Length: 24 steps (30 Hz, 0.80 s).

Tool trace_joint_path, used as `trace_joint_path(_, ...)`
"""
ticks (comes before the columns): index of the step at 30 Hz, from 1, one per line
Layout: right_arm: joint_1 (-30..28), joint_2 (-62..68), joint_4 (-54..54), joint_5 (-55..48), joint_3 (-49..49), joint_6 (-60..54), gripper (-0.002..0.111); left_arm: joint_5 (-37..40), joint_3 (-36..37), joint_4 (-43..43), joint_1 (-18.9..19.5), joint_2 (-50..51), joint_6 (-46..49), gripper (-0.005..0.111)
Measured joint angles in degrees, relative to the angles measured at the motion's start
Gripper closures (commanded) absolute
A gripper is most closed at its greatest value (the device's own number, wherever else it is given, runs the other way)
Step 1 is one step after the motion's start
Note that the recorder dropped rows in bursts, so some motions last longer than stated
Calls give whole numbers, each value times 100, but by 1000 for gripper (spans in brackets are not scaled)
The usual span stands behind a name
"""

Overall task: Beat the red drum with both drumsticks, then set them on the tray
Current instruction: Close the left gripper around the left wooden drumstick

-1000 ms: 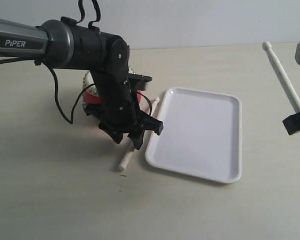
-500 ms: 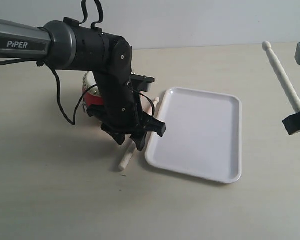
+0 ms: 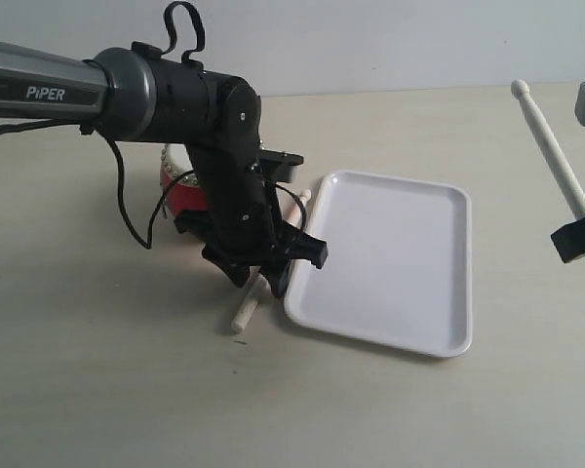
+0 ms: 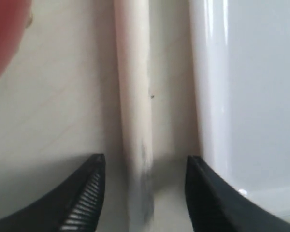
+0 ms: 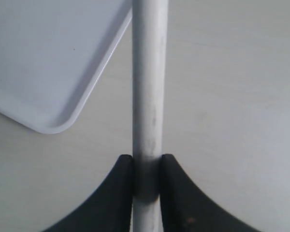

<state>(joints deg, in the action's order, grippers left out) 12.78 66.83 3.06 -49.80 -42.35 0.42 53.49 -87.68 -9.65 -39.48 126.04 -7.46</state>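
Hanging left gripper (image 3: 273, 268) low over table (image 3: 97, 370), fingers spread wide, gripping nothing. Straddling first drumstick (image 3: 244, 312), one finger on either side. Showing clear gaps on both sides in left wrist view, so not touching it.

Showing first drumstick lying flat on table, running near to far, just left of tray (image 3: 390, 253). Not touching tray rim, with a thin strip of table showing between the two. Poking its plain end out on the near side from under left gripper. Pointing its rounded tip far, next to tray's far-left corner.

Showing tray flat on table at scene centre, nothing lying in it.

Hiding most of red drum (image 3: 180, 193) behind left arm (image 3: 156, 83). Sitting on table, far-left of tray and just left of first drumstick. Showing only a red side patch and some studs.

Clamping second drumstick (image 3: 551, 146) in right gripper (image 3: 580, 229) at scene's right edge, right of tray. Pinching fingers tight against both sides of the shaft near its lower end in right wrist view. Tilting that stick with rounded tip raised, leaning far and left, clear of table and apart from tray.
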Motion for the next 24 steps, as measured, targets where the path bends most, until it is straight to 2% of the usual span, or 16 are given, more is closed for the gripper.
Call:
trace_joint_path(4,0,0,0,0,0,0,108,0,-3,0,0,0,0,63)
trace_joint_path(11,0,0,0,25,0,0,108,0,-3,0,0,0,0,83)
trace_joint_path(17,0,0,0,76,0,0,108,0,-3,0,0,0,0,107)
trace_joint_path(24,0,0,0,115,0,0,108,42,-3,0,74,-13,36,107)
